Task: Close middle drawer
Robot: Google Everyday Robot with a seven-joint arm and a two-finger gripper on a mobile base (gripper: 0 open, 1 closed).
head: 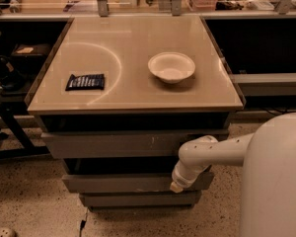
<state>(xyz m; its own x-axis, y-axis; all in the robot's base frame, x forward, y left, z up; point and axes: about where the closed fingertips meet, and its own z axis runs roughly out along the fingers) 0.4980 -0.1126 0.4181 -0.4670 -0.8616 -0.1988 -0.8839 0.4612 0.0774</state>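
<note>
I have the cabinet [138, 90] square ahead, three grey fronts stacked under its top. The middle drawer [118, 182] sits low, between the scratched front above and the narrower one beneath. The dark gap over its plain front tells me it is pulled out toward me. Its long axis runs left to right, so the push must go straight away from me, into the cabinet. My arm [212, 152] comes in from the right. The gripper [176, 184] is at the right part of that front, touching or just short; I cannot tell which, but it is opening.
</note>
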